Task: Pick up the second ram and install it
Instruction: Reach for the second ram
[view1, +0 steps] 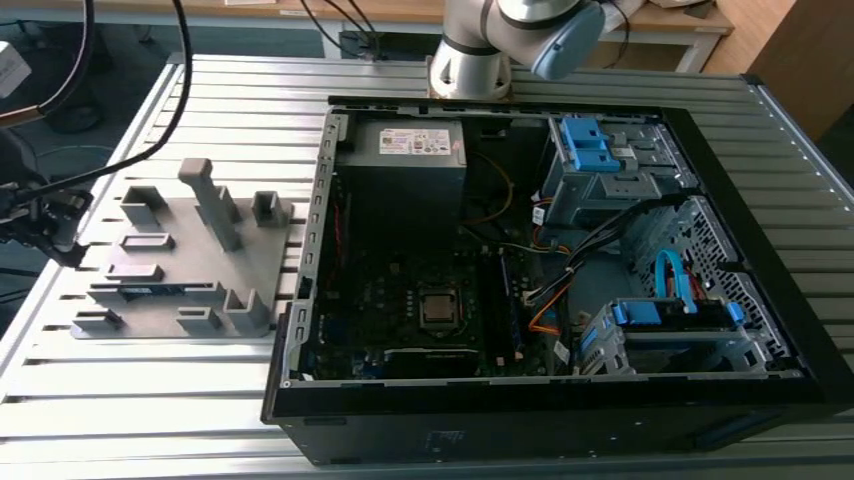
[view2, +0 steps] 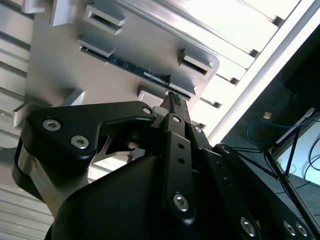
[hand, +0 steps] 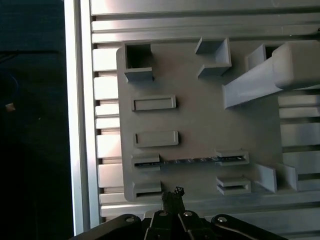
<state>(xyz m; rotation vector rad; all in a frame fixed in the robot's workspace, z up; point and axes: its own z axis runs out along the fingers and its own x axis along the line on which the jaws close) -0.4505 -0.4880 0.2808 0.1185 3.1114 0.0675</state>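
Note:
The second ram (hand: 187, 160) stands on its long edge in two slotted holders of the grey fixture tray (hand: 200, 120). It appears as a thin blue-green strip in the second wrist view (view2: 145, 75) and in the exterior view (view1: 154, 290). My gripper (hand: 172, 194) hovers just off the tray's outer edge, a short way from the stick and not touching it. Its black fingertips (view2: 173, 102) are together and hold nothing. In the exterior view the gripper (view1: 54, 230) is at the far left, beside the tray.
An open computer case (view1: 307, 300) lies to the exterior view's right of the tray, with the motherboard (view1: 400, 290), cables and blue drive brackets (view1: 594, 145) inside. Tall grey posts (view1: 214, 200) rise from the tray. The slatted metal table (view1: 134, 400) ends just beyond the gripper.

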